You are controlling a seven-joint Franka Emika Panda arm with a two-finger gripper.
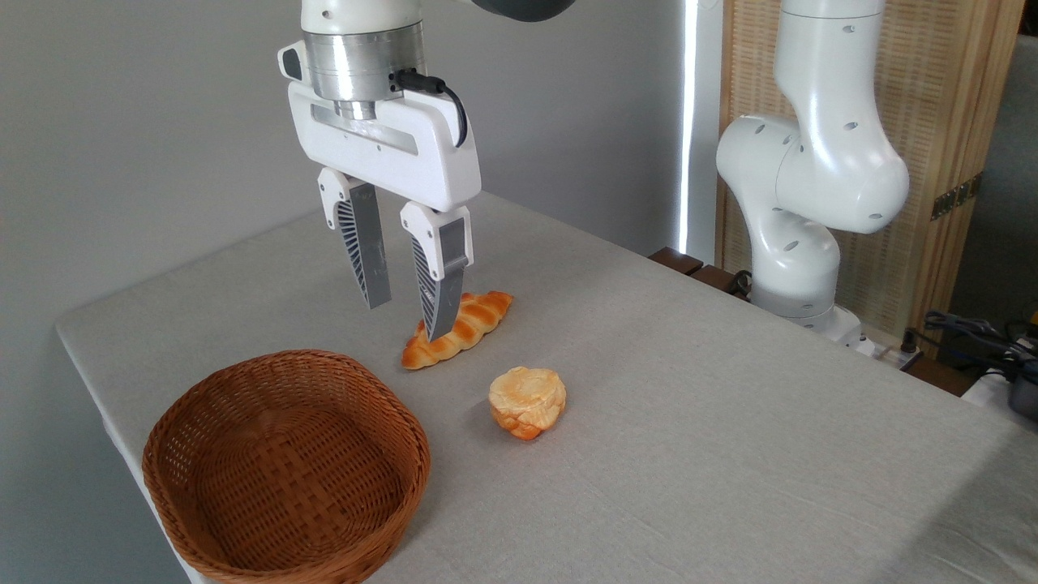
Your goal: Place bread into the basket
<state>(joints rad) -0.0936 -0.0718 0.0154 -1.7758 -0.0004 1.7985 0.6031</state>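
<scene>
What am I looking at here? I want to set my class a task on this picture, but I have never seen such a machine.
It is one picture from a fixed camera looking down at a table. The white jointed machine is a robot arm. Its gripper, two grey fingers standing open, hangs above the table and holds nothing. On the cloth lie a small round bun, a long braided loaf partly behind one finger, and an empty wicker basket. The bun lies outside the basket.

Plain grey wall [162, 122], bright daylight strip [690, 122], woven wood-framed screen [941, 97] at right, grey-clothed table [689, 422]
</scene>
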